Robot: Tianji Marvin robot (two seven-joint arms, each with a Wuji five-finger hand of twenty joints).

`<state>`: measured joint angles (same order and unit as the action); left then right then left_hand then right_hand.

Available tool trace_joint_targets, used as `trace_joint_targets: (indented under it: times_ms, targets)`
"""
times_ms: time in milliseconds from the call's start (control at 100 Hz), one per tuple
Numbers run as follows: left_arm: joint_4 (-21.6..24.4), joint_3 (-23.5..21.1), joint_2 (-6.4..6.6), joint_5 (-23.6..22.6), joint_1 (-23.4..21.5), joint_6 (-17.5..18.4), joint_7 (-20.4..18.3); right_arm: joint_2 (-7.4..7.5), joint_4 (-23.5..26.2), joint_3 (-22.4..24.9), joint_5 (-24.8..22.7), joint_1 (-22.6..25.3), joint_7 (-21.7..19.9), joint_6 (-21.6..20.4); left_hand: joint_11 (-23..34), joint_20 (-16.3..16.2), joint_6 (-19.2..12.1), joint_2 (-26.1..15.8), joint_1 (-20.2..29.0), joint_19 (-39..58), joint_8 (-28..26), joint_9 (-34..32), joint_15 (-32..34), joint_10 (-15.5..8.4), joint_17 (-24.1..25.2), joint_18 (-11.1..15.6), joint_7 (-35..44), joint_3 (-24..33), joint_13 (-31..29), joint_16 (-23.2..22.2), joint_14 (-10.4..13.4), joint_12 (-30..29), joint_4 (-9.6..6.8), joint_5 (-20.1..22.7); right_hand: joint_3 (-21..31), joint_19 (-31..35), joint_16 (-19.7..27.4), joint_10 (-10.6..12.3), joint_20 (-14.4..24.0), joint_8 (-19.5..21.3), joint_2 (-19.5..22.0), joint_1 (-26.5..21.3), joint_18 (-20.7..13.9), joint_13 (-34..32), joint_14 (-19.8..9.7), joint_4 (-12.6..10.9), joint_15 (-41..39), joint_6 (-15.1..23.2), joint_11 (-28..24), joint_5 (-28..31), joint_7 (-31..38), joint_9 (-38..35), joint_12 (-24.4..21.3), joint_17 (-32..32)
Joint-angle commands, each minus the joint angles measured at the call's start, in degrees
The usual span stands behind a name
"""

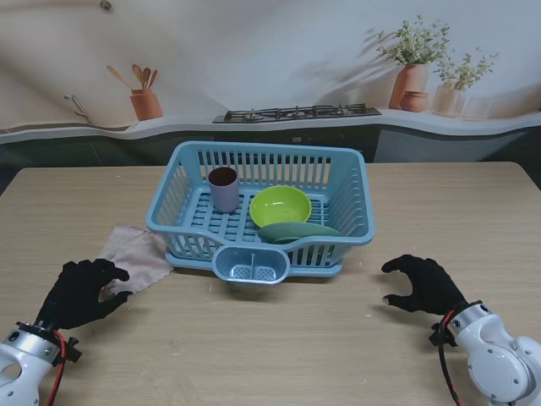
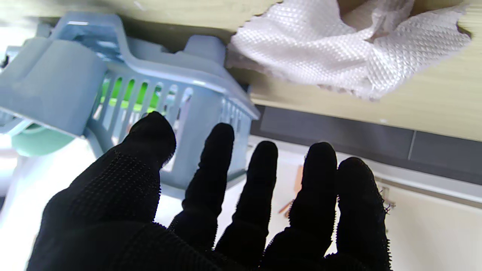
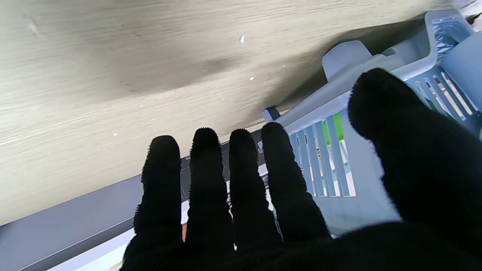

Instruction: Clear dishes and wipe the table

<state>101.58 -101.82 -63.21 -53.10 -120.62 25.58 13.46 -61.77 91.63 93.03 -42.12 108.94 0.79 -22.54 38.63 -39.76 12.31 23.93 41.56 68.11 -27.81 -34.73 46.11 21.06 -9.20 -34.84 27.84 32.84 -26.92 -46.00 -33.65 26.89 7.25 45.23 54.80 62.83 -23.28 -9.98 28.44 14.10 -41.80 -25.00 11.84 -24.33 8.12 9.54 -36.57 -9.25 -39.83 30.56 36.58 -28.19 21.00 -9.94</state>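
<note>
On the left, the black-gloved left hand (image 1: 82, 292) rests low over the pale wooden surface (image 1: 279, 347), fingers apart and holding nothing, its fingertips (image 2: 220, 137) just beside a crumpled pinkish-white woven cloth (image 1: 135, 254). The cloth lies flat on the surface, its right edge touching the front left corner of a light blue slatted plastic dish basket (image 1: 262, 161). Inside the basket a mauve cup with a dark inside (image 1: 224, 188) stands upright at the left; right of it sits a lime green bowl (image 1: 281, 206), and a dull green plate (image 1: 297, 231) leans just in front of that. To the right of the basket the black-gloved right hand (image 1: 425, 285) hovers with fingers curled loosely apart, gripping nothing.
</note>
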Motion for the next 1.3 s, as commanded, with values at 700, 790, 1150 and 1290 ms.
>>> trace_joint_targets:
  times_ms: [700,790,1150,1290]
  targets:
    - [2.9,-1.3,-0.88,17.1,-1.8,5.2,-9.9,-0.08,2.7,-0.7,1.7,3.5,-1.8,-1.0,-0.3,-3.5,1.6,-2.6,-1.6,4.1,-0.2,-1.3,1.0,2.4,-4.2,-1.5,-2.2,-2.1,-2.3,0.5,-2.0,1.2,-2.55,1.3,2.6,1.9,-1.8,-0.8,1.1,2.6,-4.3,3.6,-3.0,3.2,0.3,-0.3,-4.5,-2.1,-5.4,-6.0,5.1,4.3,1.4,0.9]
    - [3.1,-1.1,-0.85,18.1,-1.8,5.0,-10.5,-0.07,2.7,-0.8,1.8,3.6,-1.9,-1.1,-0.4,-3.6,1.8,-2.7,-1.7,4.0,-0.1,-1.2,1.0,2.7,-4.1,-1.4,-2.4,-2.2,-2.3,0.5,-2.0,1.1,-2.53,1.2,2.9,1.9,-2.1,-0.8,1.1,2.8,-4.7,3.7,-3.2,3.5,0.3,-0.3,-5.1,-2.2,-6.1,-6.7,5.8,4.8,1.6,1.1]
    - [3.4,-0.6,-0.91,20.1,-1.6,4.6,-11.0,0.16,2.7,-1.0,2.3,3.9,-3.2,-1.5,-0.6,-3.8,1.7,-3.4,-1.9,3.8,0.5,-1.2,0.9,2.6,-3.9,-1.1,-3.5,-3.6,-2.3,0.8,-1.7,0.7,-2.5,1.2,2.3,1.2,-1.9,-0.5,1.3,3.4,-3.9,4.5,-4.0,5.9,-0.3,-0.3,-4.5,-2.7,-6.8,-10.5,7.0,8.0,1.6,2.8]
    - [3.6,-0.5,-0.85,20.5,-1.7,4.4,-11.5,0.15,2.9,-1.0,2.6,4.1,-3.4,-1.3,-0.6,-3.8,1.8,-3.4,-1.9,3.5,0.5,-1.2,0.8,2.7,-3.5,-0.9,-3.5,-3.7,-2.3,0.9,-1.6,0.6,-2.59,1.3,1.9,1.0,-1.6,-0.3,1.4,3.2,-3.5,4.6,-4.0,6.1,-0.5,-0.4,-4.1,-2.6,-6.5,-10.8,6.7,8.4,1.4,2.9]
